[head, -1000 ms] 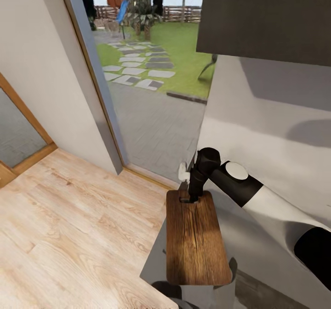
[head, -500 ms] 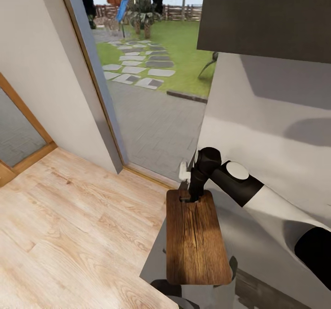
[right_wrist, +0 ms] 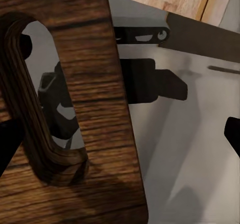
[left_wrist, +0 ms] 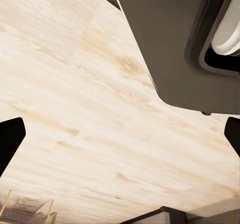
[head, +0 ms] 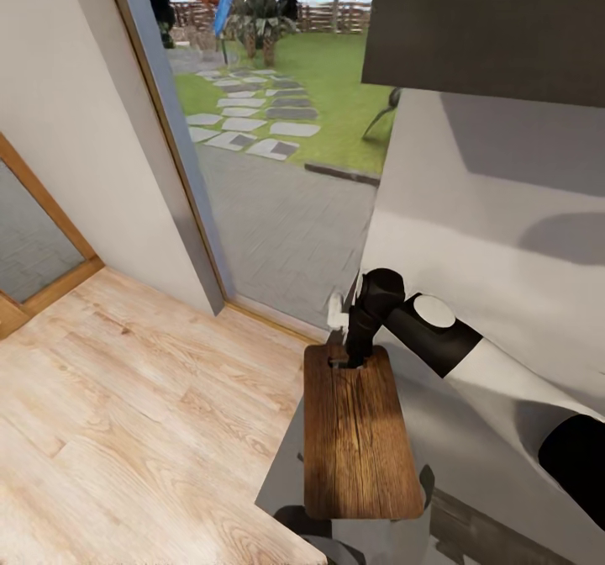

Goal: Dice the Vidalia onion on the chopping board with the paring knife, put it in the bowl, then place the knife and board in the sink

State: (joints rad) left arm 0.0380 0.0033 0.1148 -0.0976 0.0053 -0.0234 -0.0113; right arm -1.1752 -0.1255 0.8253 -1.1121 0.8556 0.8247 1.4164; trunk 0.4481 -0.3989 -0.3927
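The dark-brown chopping board (head: 361, 439) lies flat over the end of the glossy countertop (head: 281, 472), its slot-shaped handle hole on the far side. My right gripper (head: 349, 361) points down at that handle end. In the right wrist view the board (right_wrist: 75, 44) and its slot lie under the right gripper (right_wrist: 121, 139), whose fingers stand wide apart, one fingertip (right_wrist: 232, 134) clear of the board's edge. My left gripper (left_wrist: 120, 134) hangs open over the wood floor (left_wrist: 75, 109). The sink, paring knife, bowl and onion are out of view.
A large window (head: 269, 128) with a garden behind it stands just beyond the counter's end. A black upper cabinet (head: 487, 27) hangs at the upper right. Pale plank floor (head: 126, 414) spreads to the left. A small white object (head: 336, 313) sits by the gripper.
The camera has shifted slightly, so the garden and cabinet sit a little higher in the picture. The board and right arm keep the same place.
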